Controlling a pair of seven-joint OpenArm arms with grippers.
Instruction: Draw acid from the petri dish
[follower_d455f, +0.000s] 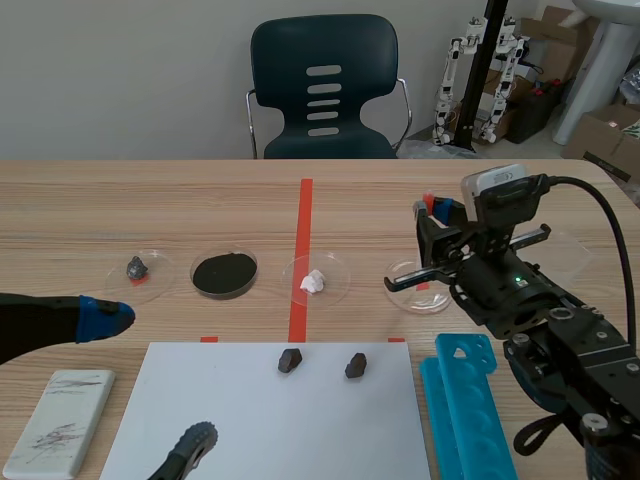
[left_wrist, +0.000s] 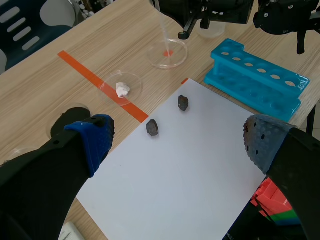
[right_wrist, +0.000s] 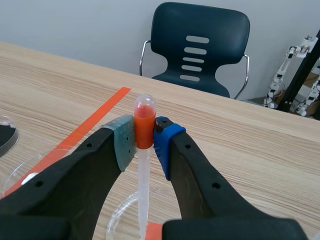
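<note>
R gripper (right_wrist: 145, 137) pinches pipette (right_wrist: 143, 122) by its orange bulb, tip down in the petri dish (follower_d455f: 408, 303), just right of orange tape line (follower_d455f: 300, 250). L gripper (left_wrist: 177, 142) spread wide over white sheet (left_wrist: 190, 170) w/ 2 dark stones (left_wrist: 152, 127). Wood-grain table (follower_d455f: 150, 210); dark chair (follower_d455f: 325, 90) and grey wall (follower_d455f: 120, 70) behind.

The left gripper (left_wrist: 180, 142) hangs wide open, while the right gripper (right_wrist: 145, 140) pinches a pipette (right_wrist: 144, 107) by its bulb.
</note>
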